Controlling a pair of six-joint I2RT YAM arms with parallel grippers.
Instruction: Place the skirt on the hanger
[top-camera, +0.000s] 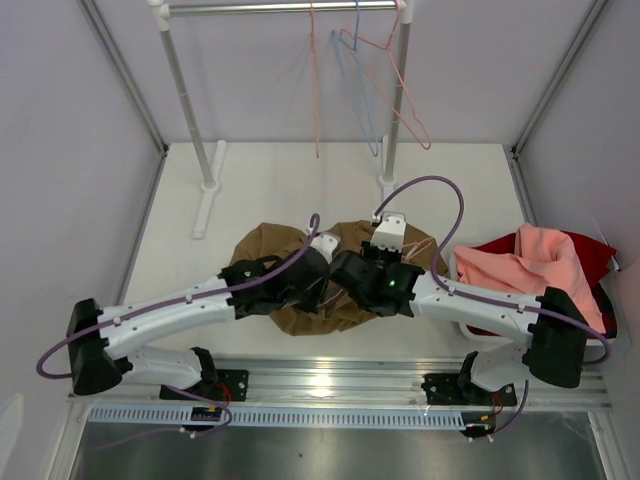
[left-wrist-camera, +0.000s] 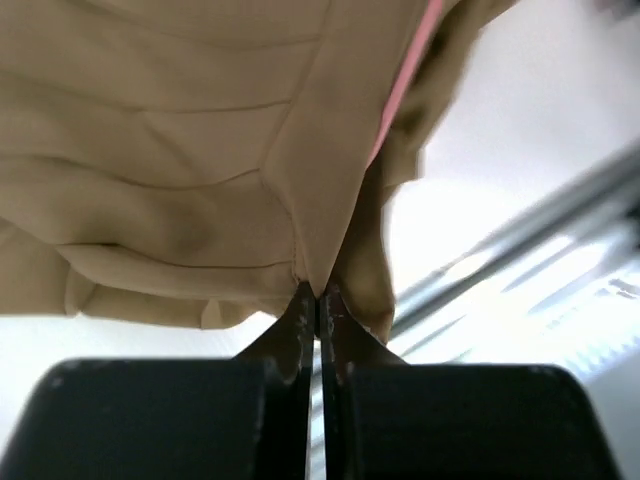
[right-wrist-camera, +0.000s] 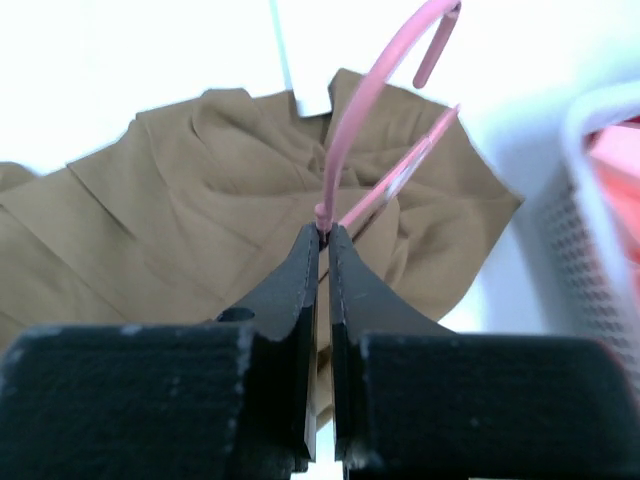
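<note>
Left fingers (left-wrist-camera: 298, 322) tight on skirt (left-wrist-camera: 180, 150); right fingers (right-wrist-camera: 300, 282) tight on hanger (right-wrist-camera: 346, 122)

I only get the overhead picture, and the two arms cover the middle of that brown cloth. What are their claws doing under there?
Observer: The left gripper is shut on the skirt, pinching a fold at its edge.
Visitor: And the other claw?
Observer: The right gripper is shut on the pink hanger, right at the foot of its hook.
Visitor: So is the hanger inside the cloth yet?
Observer: Partly, it seems: the left wrist view shows one of its pink wires running between folds of the skirt.
</note>
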